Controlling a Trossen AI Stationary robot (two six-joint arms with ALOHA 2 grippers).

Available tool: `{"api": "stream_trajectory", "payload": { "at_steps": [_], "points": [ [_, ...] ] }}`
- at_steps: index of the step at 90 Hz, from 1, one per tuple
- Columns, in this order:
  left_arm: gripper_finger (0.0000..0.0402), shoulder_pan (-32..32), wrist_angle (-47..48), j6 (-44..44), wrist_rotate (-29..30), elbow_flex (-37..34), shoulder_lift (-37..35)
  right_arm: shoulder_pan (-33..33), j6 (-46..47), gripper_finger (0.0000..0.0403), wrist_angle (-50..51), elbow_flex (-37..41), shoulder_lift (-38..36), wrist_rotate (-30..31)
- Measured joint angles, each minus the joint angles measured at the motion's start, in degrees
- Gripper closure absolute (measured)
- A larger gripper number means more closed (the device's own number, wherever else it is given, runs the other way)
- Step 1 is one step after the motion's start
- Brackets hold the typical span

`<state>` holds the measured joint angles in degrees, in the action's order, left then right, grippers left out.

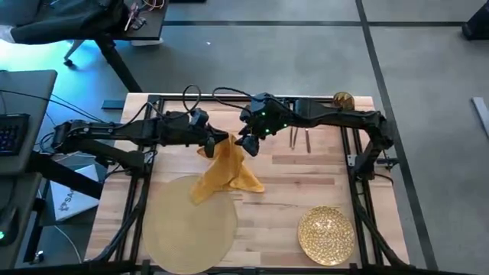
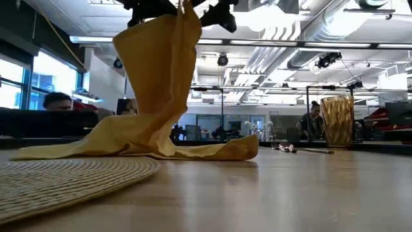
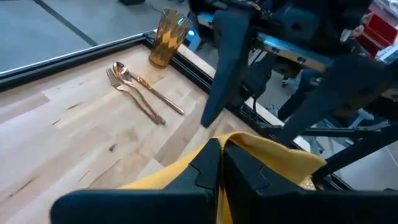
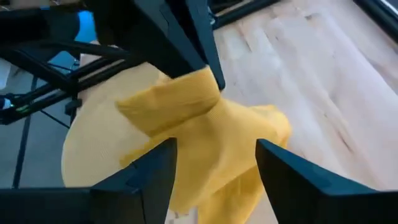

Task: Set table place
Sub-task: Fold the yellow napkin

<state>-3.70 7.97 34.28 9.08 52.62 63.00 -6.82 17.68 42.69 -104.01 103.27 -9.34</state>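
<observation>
Napkin (image 1: 225, 172): mustard-yellow cloth, top corner lifted, lower folds trailing on the desk (image 1: 306, 172) and overlapping the far edge of the placemat (image 1: 187, 223).
Risk, slip: held by one corner only; the cloth could likely slide out of the grip if pulled sideways.
Risk, drag: the trailing folds lie on the placemat, so a sideways move may tug the mat out of position.
Risk, collision: the two pincers sit very near each other above the napkin; a careless approach could knock them together.
Risk, mis-grasp: the hanging cloth is bunched, so the second pincer may catch several layers and leave it crumpled rather than flat.
Left pincer (image 1: 216, 143): clamped on the napkin's raised corner, arm stretched in from the left over the desk's middle back.
Right pincer (image 4: 214, 163): fingers spread wide, holding nothing, poised just beside and above the hanging cloth; arm reaches in from the right.
Plate (image 1: 326, 235): gold, textured, near front right corner, well apart from the placemat.
Cutlery (image 3: 140, 92): copper fork and spoon lying side by side near the back edge.
Glass (image 2: 337, 122): amber, upright, at the back right, near the cutlery.
</observation>
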Motion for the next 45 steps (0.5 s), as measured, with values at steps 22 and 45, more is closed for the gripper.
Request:
{"api": "stream_trajectory", "payload": {
  "at_steps": [22, 45],
  "points": [
    [0.0401, 0.0, 0.0, -0.1, -0.7, 0.0, 0.0, 0.9, -0.6, 0.0231, -0.5, 0.0, 2.5, -3.3],
    [0.0401, 0.0, 0.6, 0.2, 0.0, 0.0, 0.0, 1.4, -5.3, 0.0180, 5.5, -2.2, 1.0, -5.9]
  ]
}}
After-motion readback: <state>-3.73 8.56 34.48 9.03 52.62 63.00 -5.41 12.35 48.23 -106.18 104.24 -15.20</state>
